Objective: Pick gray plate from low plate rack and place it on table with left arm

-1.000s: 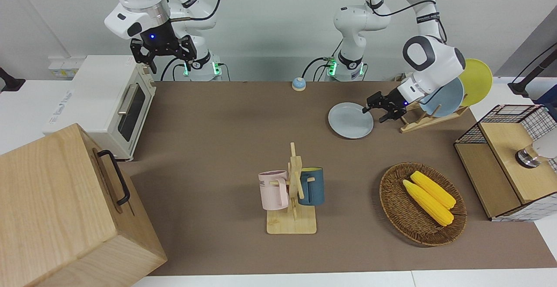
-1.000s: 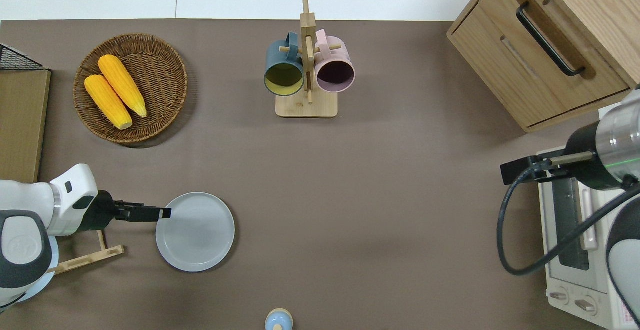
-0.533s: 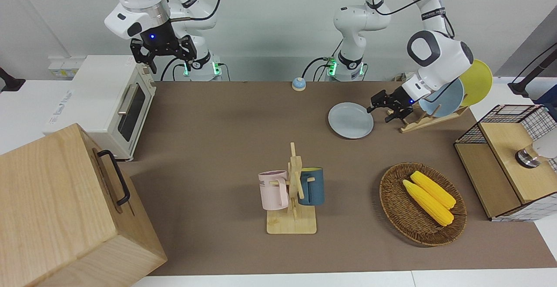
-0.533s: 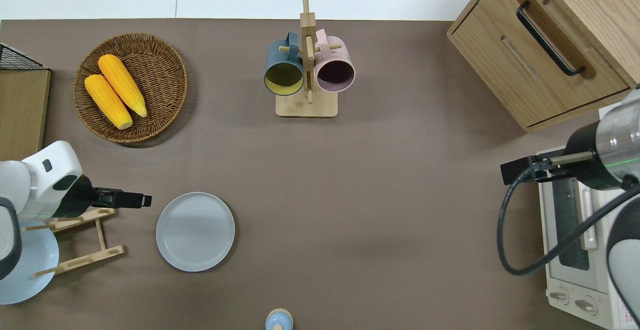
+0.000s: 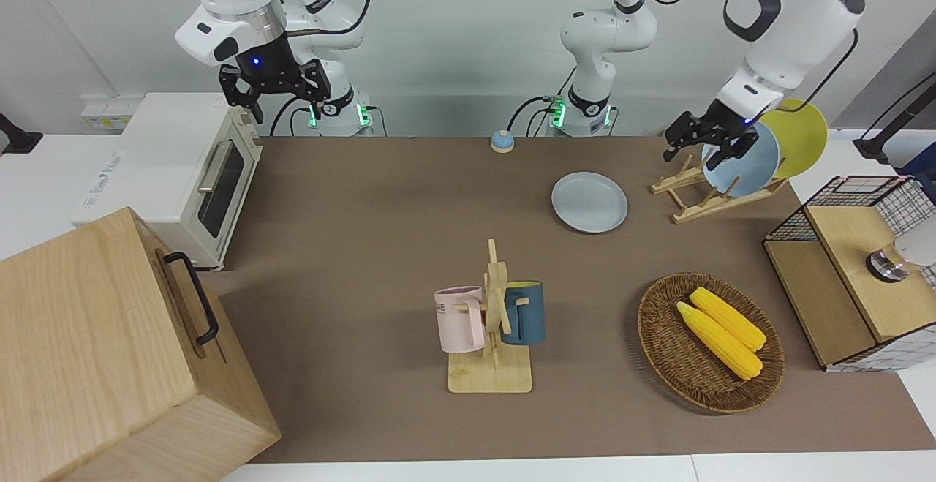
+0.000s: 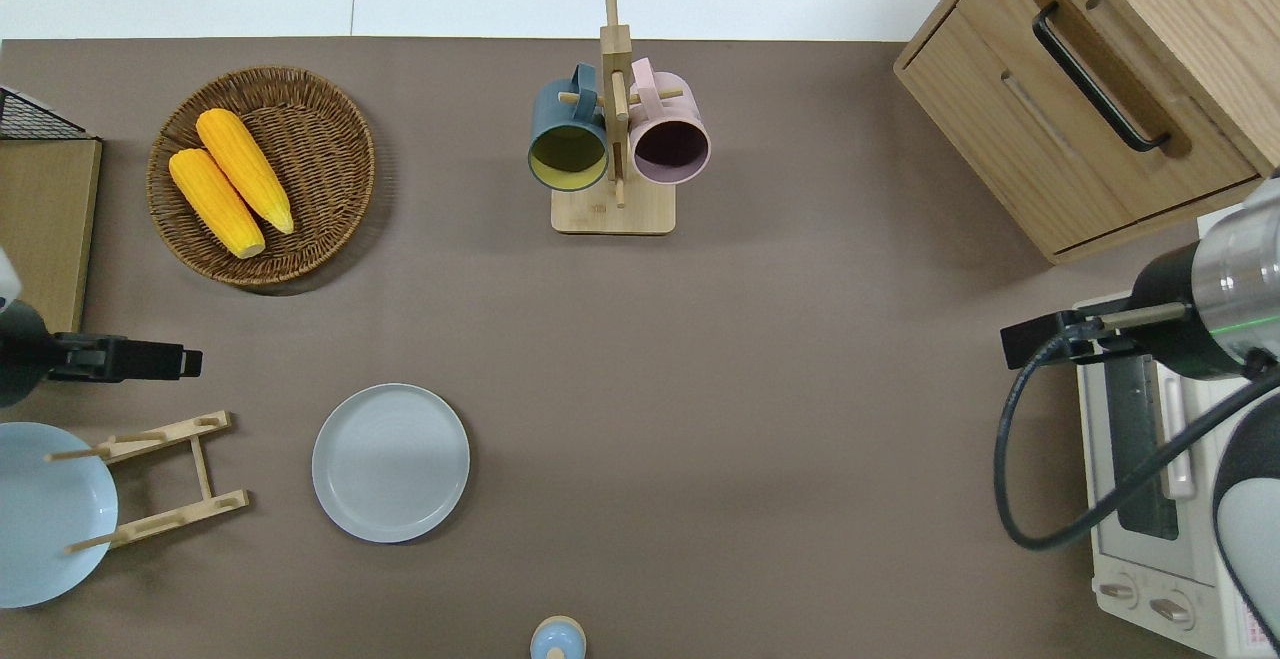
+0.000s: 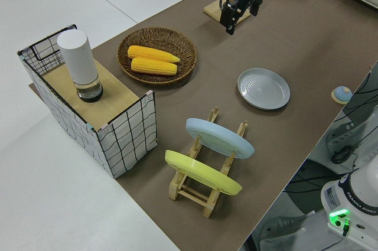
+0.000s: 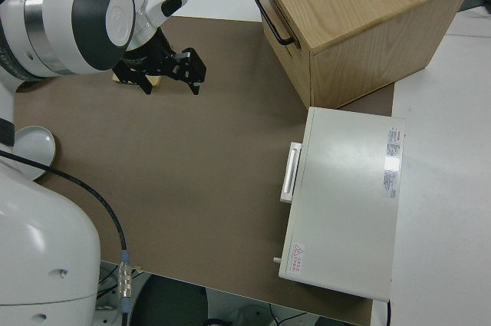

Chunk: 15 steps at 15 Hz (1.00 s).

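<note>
Resting flat on table (image 6: 700, 359): gray plate (image 6: 390, 462) | left end effector (image 5: 708, 144) spread, empty

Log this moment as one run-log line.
gray plate: flat on table, beside low plate rack | left pincer: open, empty, raised clear of plate | right arm: parked | placement: looks done

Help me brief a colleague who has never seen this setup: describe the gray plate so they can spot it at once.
Find the low plate rack at the left arm's end of the table. The gray plate lies flat on the brown mat beside it, toward the table's middle. Unlike the sky-blue plate and yellow plate, which lean in the rack, it is pale gray.
</note>
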Each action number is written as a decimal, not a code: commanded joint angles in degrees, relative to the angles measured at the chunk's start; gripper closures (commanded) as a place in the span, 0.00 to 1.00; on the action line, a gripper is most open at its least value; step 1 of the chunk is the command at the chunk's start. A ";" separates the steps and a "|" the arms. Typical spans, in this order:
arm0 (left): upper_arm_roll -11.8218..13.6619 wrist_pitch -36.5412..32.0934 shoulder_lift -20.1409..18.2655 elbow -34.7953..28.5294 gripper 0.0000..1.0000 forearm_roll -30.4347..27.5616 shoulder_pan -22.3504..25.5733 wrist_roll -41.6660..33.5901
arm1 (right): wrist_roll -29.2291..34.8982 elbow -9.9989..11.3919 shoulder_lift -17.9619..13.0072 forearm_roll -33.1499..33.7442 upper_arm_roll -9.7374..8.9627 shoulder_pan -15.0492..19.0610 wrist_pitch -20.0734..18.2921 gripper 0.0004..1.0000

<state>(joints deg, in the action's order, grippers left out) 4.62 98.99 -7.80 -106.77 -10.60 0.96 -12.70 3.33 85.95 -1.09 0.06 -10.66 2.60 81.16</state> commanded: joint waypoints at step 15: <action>-9.45 -9.10 -1.94 7.13 0.01 16.41 -0.60 7.08 | 0.01 -0.35 -0.14 -0.59 -0.33 0.56 -0.83 0.01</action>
<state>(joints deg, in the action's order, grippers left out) -4.69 86.94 -8.28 -95.70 4.44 0.78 -6.44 3.33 85.95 -1.09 0.06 -10.66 2.60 81.16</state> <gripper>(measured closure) 0.004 0.009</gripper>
